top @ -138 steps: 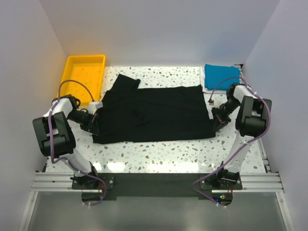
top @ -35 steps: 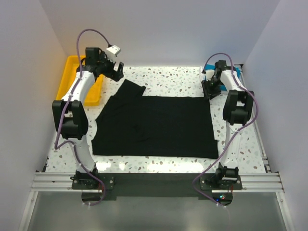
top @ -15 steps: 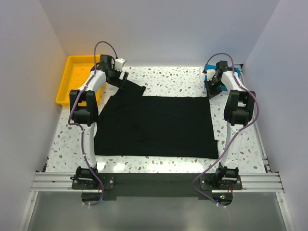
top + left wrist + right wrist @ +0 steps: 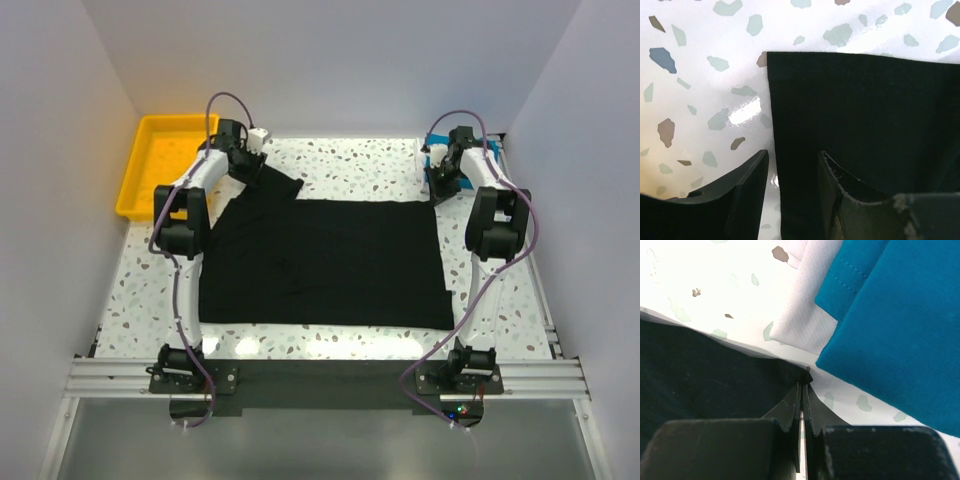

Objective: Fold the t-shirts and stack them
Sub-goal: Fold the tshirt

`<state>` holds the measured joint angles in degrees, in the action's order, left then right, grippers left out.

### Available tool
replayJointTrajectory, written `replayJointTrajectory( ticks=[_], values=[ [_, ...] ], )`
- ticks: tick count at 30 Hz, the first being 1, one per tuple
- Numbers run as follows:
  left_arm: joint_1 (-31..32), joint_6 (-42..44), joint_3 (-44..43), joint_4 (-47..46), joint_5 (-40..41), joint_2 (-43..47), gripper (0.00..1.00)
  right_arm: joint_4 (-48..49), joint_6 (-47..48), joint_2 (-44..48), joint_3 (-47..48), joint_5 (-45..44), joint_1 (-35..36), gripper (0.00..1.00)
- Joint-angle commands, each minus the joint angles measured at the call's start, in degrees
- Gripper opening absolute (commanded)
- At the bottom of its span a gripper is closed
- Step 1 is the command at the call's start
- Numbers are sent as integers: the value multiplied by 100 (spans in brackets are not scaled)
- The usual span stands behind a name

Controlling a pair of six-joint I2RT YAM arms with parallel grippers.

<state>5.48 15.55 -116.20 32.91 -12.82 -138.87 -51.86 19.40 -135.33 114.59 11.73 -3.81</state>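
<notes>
R fingers [image 4: 789, 407] now clenched on the far-right corner of the black shirt [image 4: 320, 265], just beside the blue shirt [image 4: 890, 330] & white shirt [image 4: 805, 315]. L fingers [image 4: 747, 192] have dropped to the sleeve [image 4: 272, 185], straddling its edge, half-closed, not gripping yet. Shirt's flat on the bench [image 4: 350, 160]; next fold prob. starts once L pinches.

black shirt [image 4: 320, 260] plain, blue shirt [image 4: 900, 315], white shirt [image 4: 805, 315], tray [image 4: 165, 165] yellow, table [image 4: 350, 165] white with grey-brown speckles
</notes>
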Motion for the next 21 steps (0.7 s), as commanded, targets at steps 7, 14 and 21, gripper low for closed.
replayJointTrajectory(
  ticks=[7, 14, 21],
  values=[
    [59, 9, -333, 31, -432, -325, 19, -35, 64, 24, -77, 339, 21, 0],
    [15, 211, -193, -126, -589, 349, 0, -122, 47, 322, 11, 646, -119, 0],
    [6, 475, 572, -504, -888, 1388, 0, -211, 160, 709, -112, 928, -286, 0]
  ],
)
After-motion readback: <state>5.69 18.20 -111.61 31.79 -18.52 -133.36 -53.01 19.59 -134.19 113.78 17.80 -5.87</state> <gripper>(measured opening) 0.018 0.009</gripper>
